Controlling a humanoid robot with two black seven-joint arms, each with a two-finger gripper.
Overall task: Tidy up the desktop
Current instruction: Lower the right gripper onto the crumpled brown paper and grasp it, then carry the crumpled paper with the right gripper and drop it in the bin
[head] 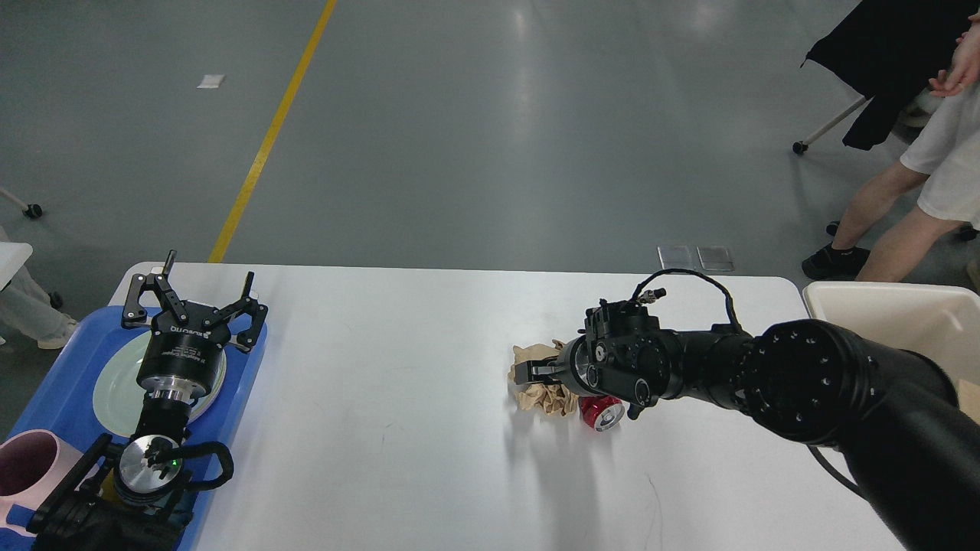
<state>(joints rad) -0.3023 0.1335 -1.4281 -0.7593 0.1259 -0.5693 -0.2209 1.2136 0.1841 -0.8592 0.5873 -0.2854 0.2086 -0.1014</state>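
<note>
Closest to you on the left, your left arm rises over the glossy blue plastic tray (69,398), where a matte pink mug (27,463) sits at the near corner and a smooth, pale green round plate (115,386) lies flat beyond it. Your left gripper (195,295) hangs above the tray's far end with its two skeletal black fingers spread wide apart, holding nothing. The desktop (398,428), a broad, slick white slab with rounded corners and faint scuffs, runs the full width ahead of you between tray and bin. Out past its middle lies a crumpled wad of brown paper (542,394), creased and lumpy, with a dented red drink can (602,412) just beside it, shiny round end facing you. Your right gripper (528,373) is down on the paper wad, but seen dark and end-on; you can't tell whether its fingers are clamped or parted. At the right edge stands the cream-coloured plastic bin (880,306). Beyond it all, polished grey floor with a yellow line (268,138).
</note>
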